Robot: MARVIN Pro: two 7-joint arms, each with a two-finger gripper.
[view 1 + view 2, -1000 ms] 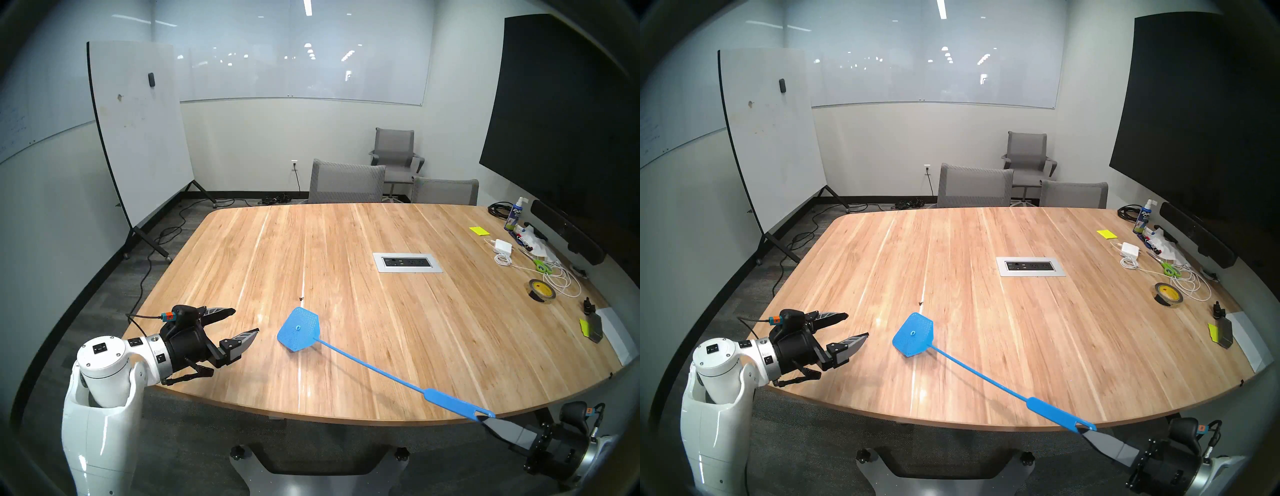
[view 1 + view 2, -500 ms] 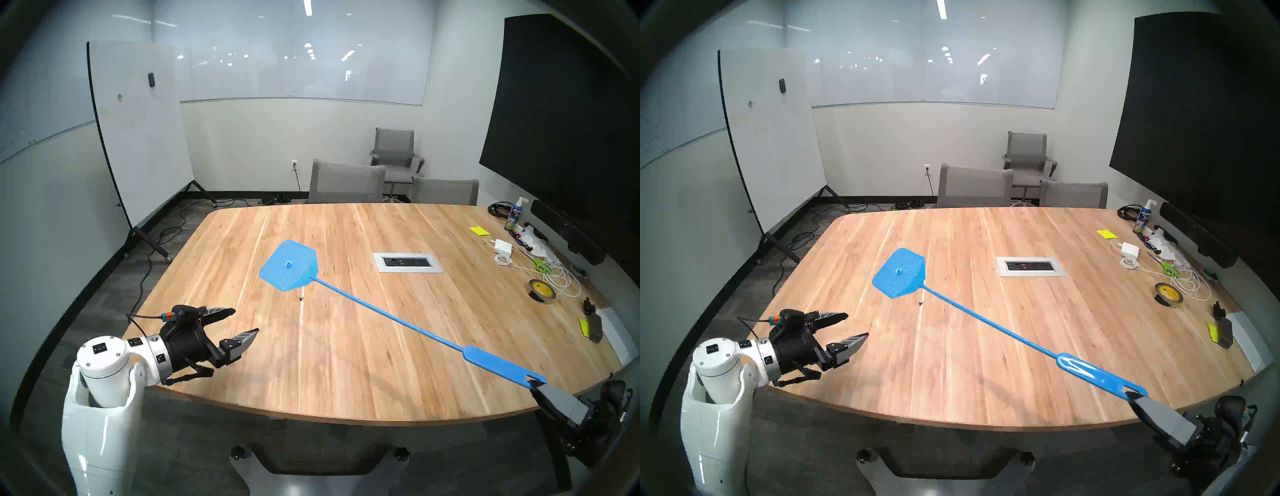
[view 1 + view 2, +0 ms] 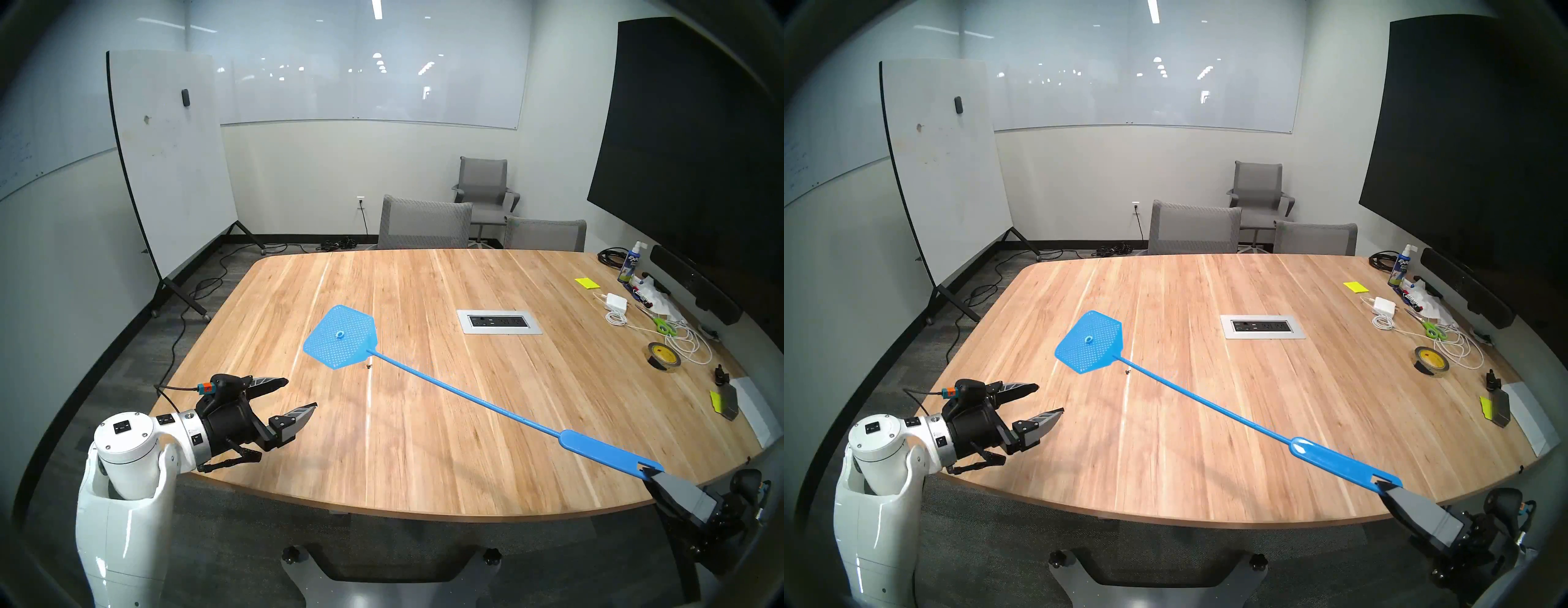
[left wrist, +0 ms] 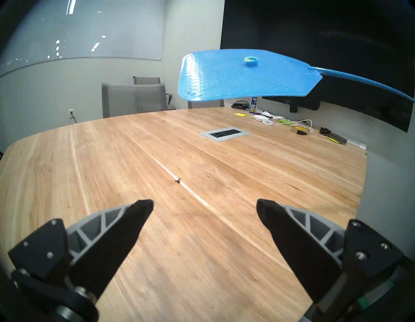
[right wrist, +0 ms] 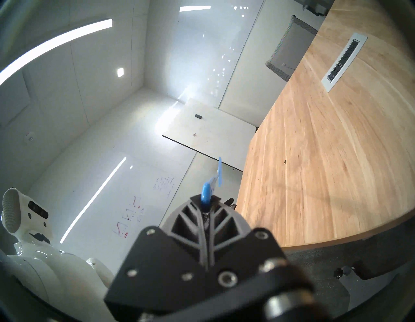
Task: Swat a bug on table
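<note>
The bug (image 3: pixel 369 365) is a tiny dark speck on the light wood table (image 3: pixel 466 403), left of the table's middle. It also shows in the left wrist view (image 4: pixel 177 180) and the right wrist view (image 5: pixel 284 161). My right gripper (image 3: pixel 649 472) is shut on the handle end of a blue fly swatter (image 3: pixel 342 336) at the table's front right edge. The swatter head is raised in the air, above and slightly left of the bug (image 3: pixel 1127 372). My left gripper (image 3: pixel 302 394) is open and empty, over the front left of the table.
A grey power-outlet panel (image 3: pixel 499 321) is set in the table's middle. Clutter lies along the right edge: a tape roll (image 3: pixel 663 356), green scissors (image 3: pixel 662 326), white cables, a charger, yellow notes, a spray bottle (image 3: pixel 632 262). Grey chairs (image 3: pixel 424 223) stand behind the table.
My right gripper swung the swatter head up off the table from in front of the bug, to high above it. In the last half second the head dropped a little, leftward. The left arm stayed still.
</note>
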